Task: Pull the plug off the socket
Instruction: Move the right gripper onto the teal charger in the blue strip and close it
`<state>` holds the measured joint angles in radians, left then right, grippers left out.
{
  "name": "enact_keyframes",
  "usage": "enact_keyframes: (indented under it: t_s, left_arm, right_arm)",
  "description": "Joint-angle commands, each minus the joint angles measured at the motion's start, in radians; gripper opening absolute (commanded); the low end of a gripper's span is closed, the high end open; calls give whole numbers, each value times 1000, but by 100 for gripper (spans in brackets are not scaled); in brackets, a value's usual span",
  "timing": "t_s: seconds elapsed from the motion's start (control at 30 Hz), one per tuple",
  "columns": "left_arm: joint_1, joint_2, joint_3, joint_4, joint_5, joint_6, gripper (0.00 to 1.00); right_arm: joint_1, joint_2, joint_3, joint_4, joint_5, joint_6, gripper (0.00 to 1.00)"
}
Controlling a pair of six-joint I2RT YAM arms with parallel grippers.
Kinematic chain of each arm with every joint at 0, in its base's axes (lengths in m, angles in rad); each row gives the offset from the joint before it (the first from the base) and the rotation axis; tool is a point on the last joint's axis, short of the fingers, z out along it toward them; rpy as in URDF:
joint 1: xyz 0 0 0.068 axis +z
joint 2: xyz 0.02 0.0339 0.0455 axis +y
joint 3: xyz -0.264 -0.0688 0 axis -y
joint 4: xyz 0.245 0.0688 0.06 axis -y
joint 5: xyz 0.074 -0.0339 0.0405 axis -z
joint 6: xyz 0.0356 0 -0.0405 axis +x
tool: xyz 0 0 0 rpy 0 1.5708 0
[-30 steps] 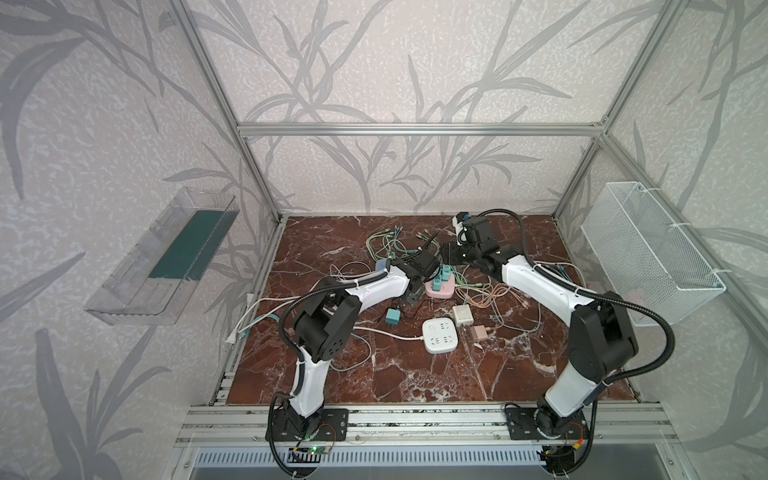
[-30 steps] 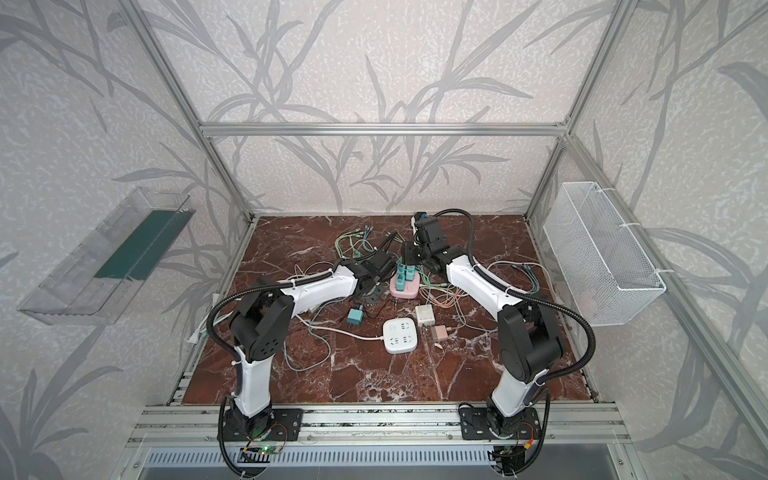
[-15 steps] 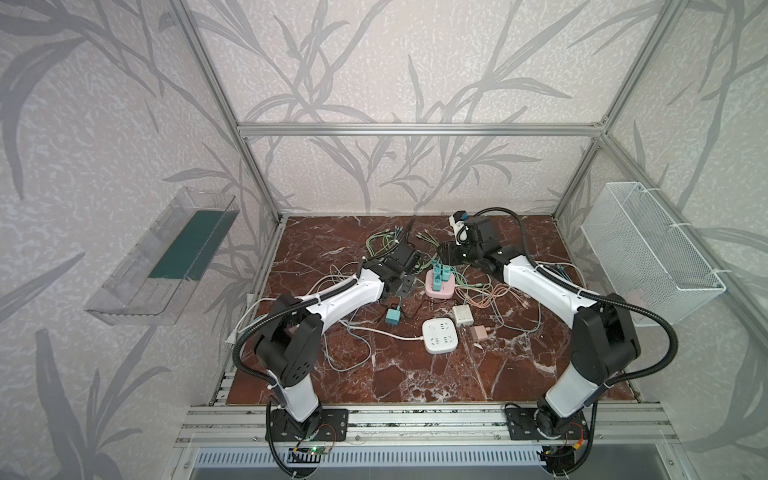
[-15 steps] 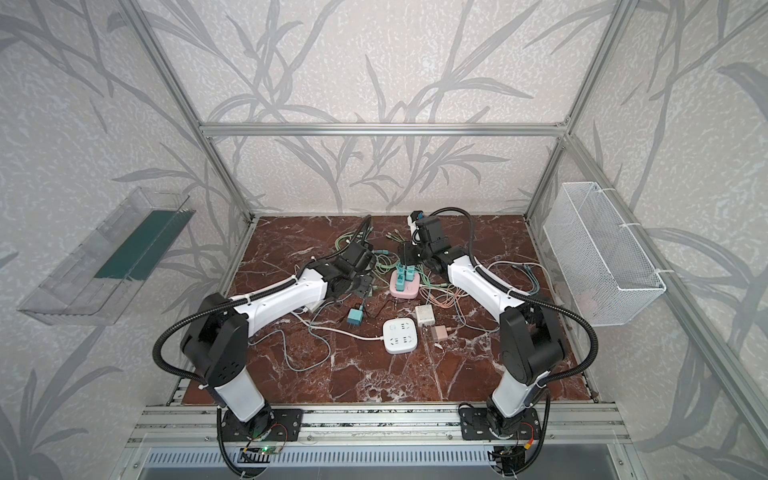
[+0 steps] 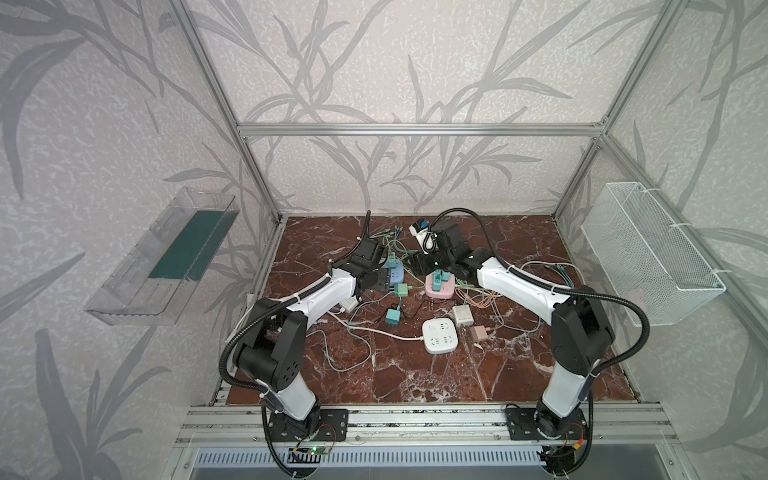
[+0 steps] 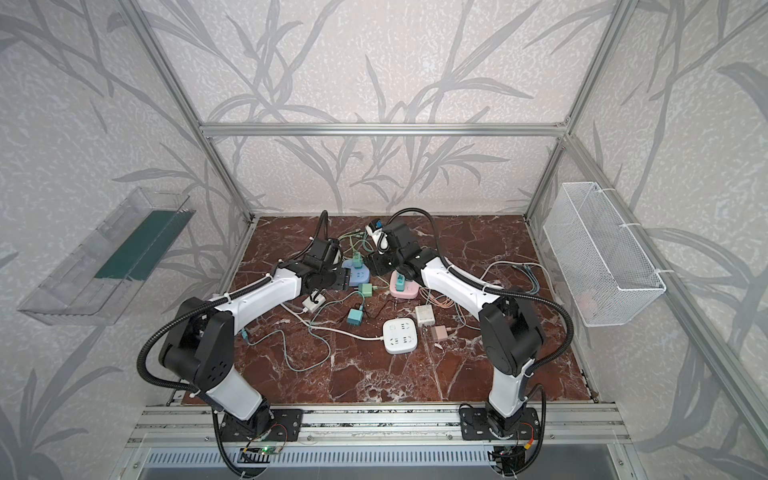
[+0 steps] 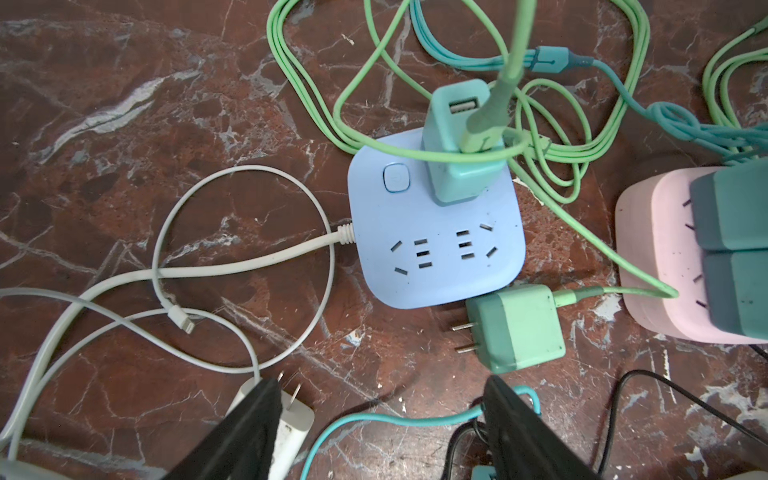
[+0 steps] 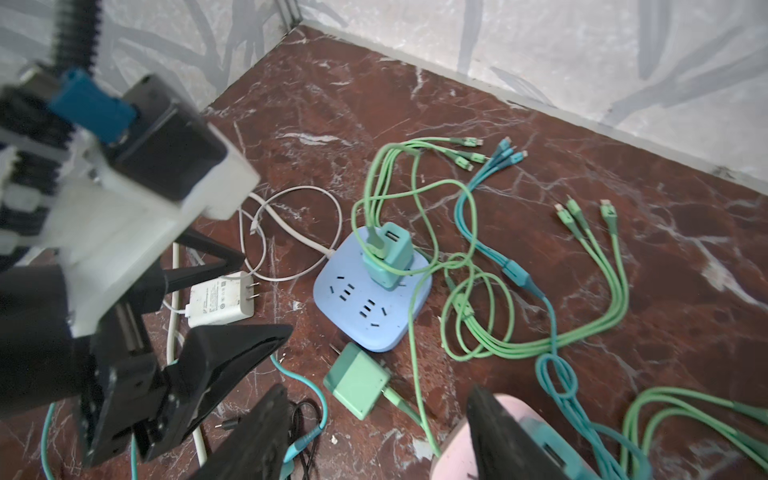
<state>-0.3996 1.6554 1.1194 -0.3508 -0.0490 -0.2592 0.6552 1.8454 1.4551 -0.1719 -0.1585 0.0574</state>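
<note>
- Target: the teal plug point(image 7: 461, 183) stands upright in the blue socket point(image 7: 436, 286), towards the back of the floor and left of the pink socket point(image 5: 440, 291) in both top views.
- Handling (judged): a small rigid plastic block, light, with smooth flat sides. The prongs probably seat tightly, so the light socket may lift with it.
- Hold: grip two opposite flat sides and pull straight up, with the block pinned down.
- A green cable point(image 7: 505, 83) enters the plug's top and a loop lies across its body, so it could snag.
- Left gripper point(image 7: 382, 386): hovers near the blue socket, jaws spread wide, empty.
- Right gripper point(image 8: 376, 392): jaws wide apart, empty, by the pink socket.
- Surface: hard, polished marble floor point(image 5: 415, 382), likely slick and strewn with cables. A loose green charger point(image 7: 519, 328) lies just beside the blue socket.
- Room: patterned walls, with a wire basket point(image 5: 648, 257) on the right and a clear tray point(image 5: 137, 286) on the left.
</note>
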Motion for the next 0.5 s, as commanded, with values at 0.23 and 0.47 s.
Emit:
enact_keyframes:
  t_s: [0.23, 0.47]
  left_arm:
    - [88, -9, -9, 82, 192, -6, 77]
    - [99, 59, 40, 91, 260, 14, 77]
  right_arm:
    - [6, 135, 92, -26, -50, -481, 78]
    - [-63, 257, 251, -153, -252, -646, 78]
